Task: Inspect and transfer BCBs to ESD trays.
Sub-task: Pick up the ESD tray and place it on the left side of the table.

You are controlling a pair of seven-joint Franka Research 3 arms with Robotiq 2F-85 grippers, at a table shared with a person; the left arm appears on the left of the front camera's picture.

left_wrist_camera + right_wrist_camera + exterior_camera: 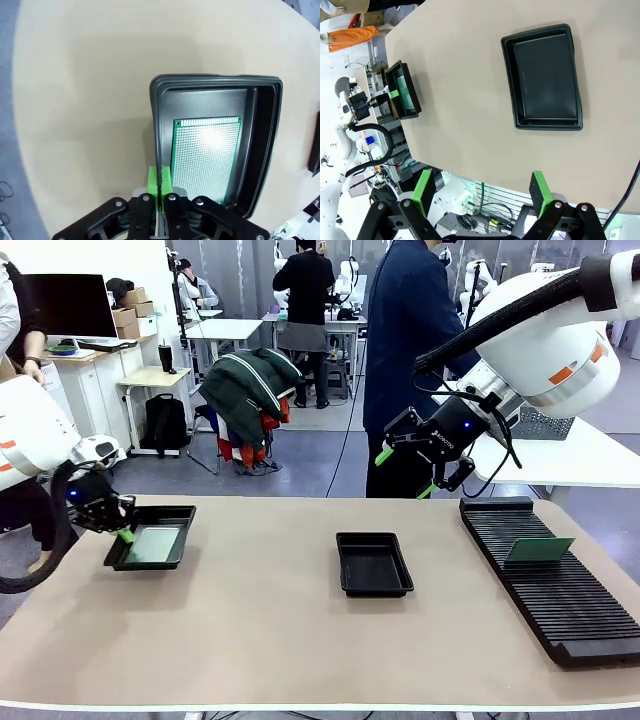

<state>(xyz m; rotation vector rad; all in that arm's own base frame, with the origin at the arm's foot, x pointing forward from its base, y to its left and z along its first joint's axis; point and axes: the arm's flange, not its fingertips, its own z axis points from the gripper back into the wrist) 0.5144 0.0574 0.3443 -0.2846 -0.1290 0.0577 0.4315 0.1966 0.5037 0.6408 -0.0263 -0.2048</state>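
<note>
The left fingers are pressed together at the near rim of 1 ESD tray, pinching it; 1 BCB lies flat inside, just ahead. The right fingers are spread above the 2nd tray. With the rim caught, tray and BCB are held above the table.

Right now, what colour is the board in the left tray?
Green board, clearest in left wrist view.

Beige table with two black ESD trays, left tray held above it and middle tray on it, plus ribbed rack far right.
</note>
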